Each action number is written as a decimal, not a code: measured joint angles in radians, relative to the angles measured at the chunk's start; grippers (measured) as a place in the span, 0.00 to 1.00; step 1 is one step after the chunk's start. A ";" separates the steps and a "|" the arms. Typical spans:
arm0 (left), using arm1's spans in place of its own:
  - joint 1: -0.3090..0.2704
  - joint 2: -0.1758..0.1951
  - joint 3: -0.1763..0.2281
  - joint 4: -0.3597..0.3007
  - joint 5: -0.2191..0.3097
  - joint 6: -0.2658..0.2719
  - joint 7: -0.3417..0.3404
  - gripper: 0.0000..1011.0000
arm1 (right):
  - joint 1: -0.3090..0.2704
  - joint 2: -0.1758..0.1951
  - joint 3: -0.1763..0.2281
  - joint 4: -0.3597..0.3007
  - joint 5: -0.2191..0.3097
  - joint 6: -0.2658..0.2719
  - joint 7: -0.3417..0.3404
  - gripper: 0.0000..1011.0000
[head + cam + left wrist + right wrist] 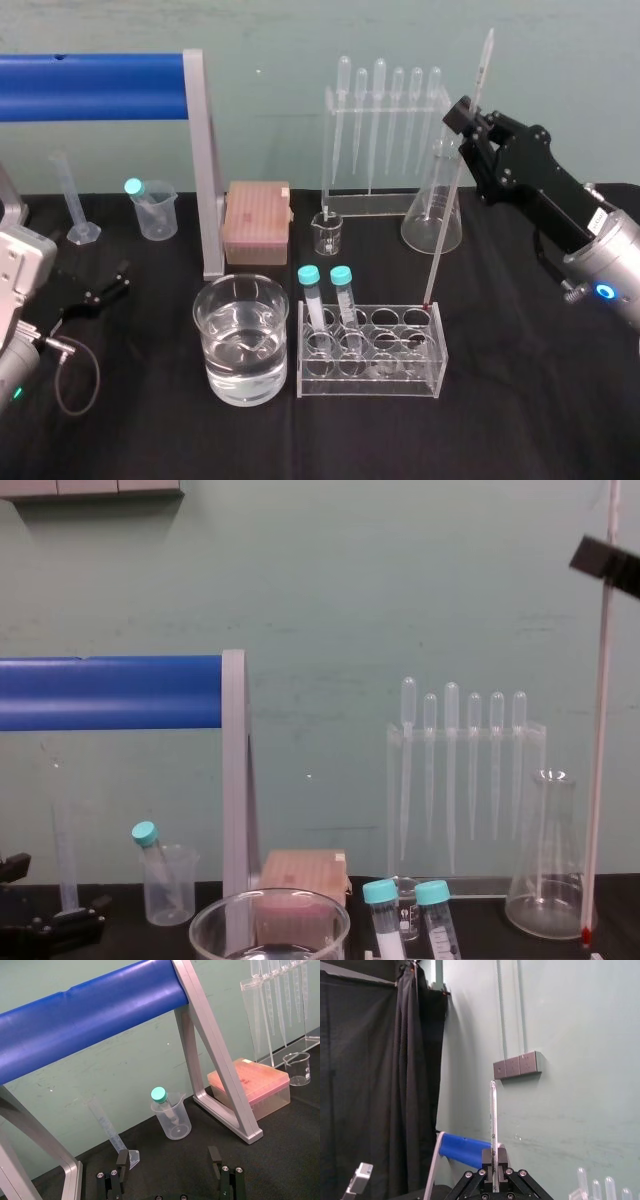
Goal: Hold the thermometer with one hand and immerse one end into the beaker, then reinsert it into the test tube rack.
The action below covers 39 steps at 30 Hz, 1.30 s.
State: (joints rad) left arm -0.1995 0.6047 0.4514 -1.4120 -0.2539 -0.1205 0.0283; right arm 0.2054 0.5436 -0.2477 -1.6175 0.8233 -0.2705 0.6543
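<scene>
One snag worries us: the right pincer (468, 118) is clenched high on the thermometer (452, 195), whose red tip sits at the rear corner of the test tube rack (370, 378), so lowering it into the rack could catch and snap it, while the left pincer (169, 1160) idles released at our left.

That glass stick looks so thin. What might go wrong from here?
The right claw pinches the thermometer high up, so the long lower end may sway and strike the rack. Heading down into the rack, its red tip might hit the edge of a hole. The left claw lies parked, far left.
</scene>
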 joint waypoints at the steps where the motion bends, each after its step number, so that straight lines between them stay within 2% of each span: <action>1: 0.000 0.000 0.000 0.000 0.000 0.000 0.000 1.00 | 0.001 -0.003 0.000 0.007 -0.001 0.000 0.002 0.06; 15: 0.000 0.000 0.000 0.000 0.000 0.000 0.000 1.00 | 0.065 -0.032 -0.029 0.115 -0.033 0.021 0.057 0.06; 25: 0.000 0.000 0.000 0.000 0.000 0.000 0.000 1.00 | 0.074 -0.051 -0.041 0.163 -0.036 0.017 0.076 0.06; 32: 0.000 0.000 0.000 0.000 0.000 0.000 0.000 1.00 | 0.108 -0.070 -0.059 0.234 -0.034 0.013 0.114 0.06; 39: 0.000 0.000 0.000 0.000 0.000 0.000 0.000 1.00 | 0.131 -0.078 -0.073 0.277 -0.029 0.025 0.134 0.06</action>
State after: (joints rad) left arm -0.1995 0.6047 0.4513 -1.4119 -0.2539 -0.1205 0.0283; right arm 0.3366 0.4659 -0.3211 -1.3406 0.7941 -0.2456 0.7886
